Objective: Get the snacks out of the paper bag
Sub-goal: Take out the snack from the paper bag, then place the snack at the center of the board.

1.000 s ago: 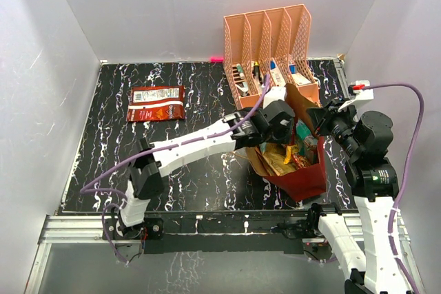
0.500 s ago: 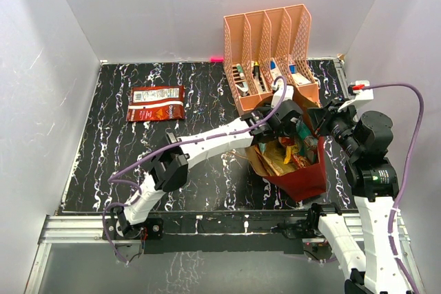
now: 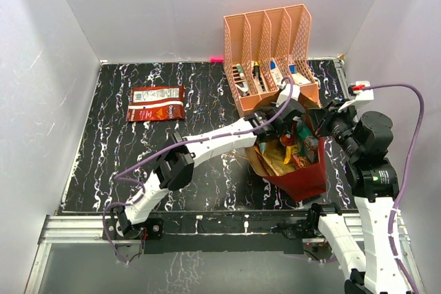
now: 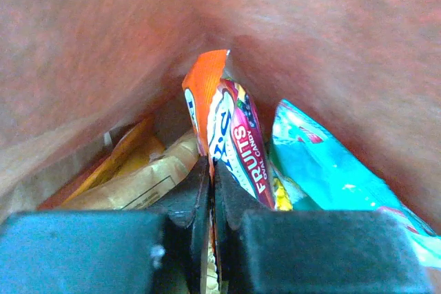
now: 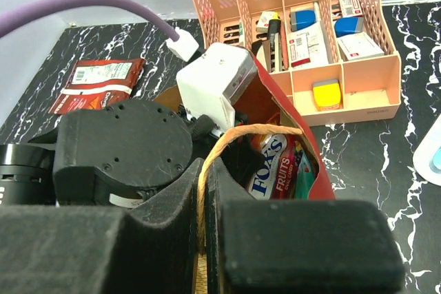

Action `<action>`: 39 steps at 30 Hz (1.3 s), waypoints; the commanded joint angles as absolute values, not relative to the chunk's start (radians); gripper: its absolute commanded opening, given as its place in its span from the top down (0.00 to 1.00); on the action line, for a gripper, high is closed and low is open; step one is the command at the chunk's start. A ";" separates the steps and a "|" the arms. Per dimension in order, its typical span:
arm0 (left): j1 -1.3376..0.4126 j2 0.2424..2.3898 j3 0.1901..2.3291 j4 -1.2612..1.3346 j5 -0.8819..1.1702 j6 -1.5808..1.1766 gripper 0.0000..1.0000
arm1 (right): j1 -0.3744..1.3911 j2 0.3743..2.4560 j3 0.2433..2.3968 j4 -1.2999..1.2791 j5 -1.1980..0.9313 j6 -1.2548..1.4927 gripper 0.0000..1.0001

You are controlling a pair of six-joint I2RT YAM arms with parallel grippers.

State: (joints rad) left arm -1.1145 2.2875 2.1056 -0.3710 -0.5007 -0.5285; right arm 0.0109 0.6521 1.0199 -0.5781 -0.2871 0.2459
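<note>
From above, the paper bag (image 3: 303,178) stands upright on the black table (image 3: 103,142), just in front of the peach organizer (image 3: 269,39), its mouth facing up. My left gripper (image 3: 288,123) is reached into that mouth. My right gripper (image 3: 322,119) sits at the bag's upper rim. One red-brown packet (image 3: 156,103) lies far off to the left, out of the bag.

In my left wrist view, my fingers are pressed together on the lower edge of an orange-topped fruit-candy packet (image 4: 238,149), which stands upright among the other snacks. A teal packet (image 4: 324,170) leans on its right and a gold packet (image 4: 138,178) on its left. It looks light, glossy and crinkly, so I judge it will slip or tear if tugged. A bite on the flat sealed seam seems safer than on the puffed middle.

In my right wrist view, my fingers are clamped on the twine handle (image 5: 248,131), which loops over the bag's rim. The paper looks thin and creased, likely to buckle.
</note>
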 commanded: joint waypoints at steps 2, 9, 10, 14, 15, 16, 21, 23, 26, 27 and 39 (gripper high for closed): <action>-1.107 2.168 2.163 -0.418 -0.402 -0.521 1.00 | 0.006 0.624 1.056 -0.563 -0.272 0.245 0.92; -1.107 1.846 1.912 -0.331 -0.224 -0.534 1.00 | 0.005 0.619 1.050 -0.563 -0.237 0.234 0.92; -1.108 1.802 1.868 -0.322 -0.202 -0.530 1.00 | 0.007 0.617 1.049 -0.562 -0.233 0.231 0.92; -1.107 1.636 1.771 -0.349 -0.172 -0.507 1.00 | 0.005 0.608 1.035 -0.557 -0.219 0.226 0.92; -1.106 1.602 1.762 -0.363 -0.170 -0.498 1.00 | 0.006 0.605 1.030 -0.556 -0.217 0.225 0.92; -1.107 1.571 1.758 -0.375 -0.173 -0.487 1.00 | 0.006 0.602 1.025 -0.554 -0.215 0.223 0.92; -1.106 1.446 1.785 -0.471 -0.205 -0.443 1.00 | 0.006 0.597 1.010 -0.542 -0.218 0.224 0.92; -1.106 1.421 1.819 -0.547 -0.260 -0.426 1.00 | 0.006 0.595 1.008 -0.542 -0.222 0.223 0.92; -1.106 1.402 1.879 -0.696 -0.376 -0.409 1.00 | 0.006 0.589 1.005 -0.541 -0.222 0.222 0.92; -1.106 1.397 1.898 -0.736 -0.421 -0.396 1.00 | 0.006 0.586 1.004 -0.542 -0.221 0.222 0.92; -0.747 1.331 1.829 -0.892 -0.515 -0.371 1.00 | 0.006 0.576 1.005 -0.552 -0.224 0.218 0.92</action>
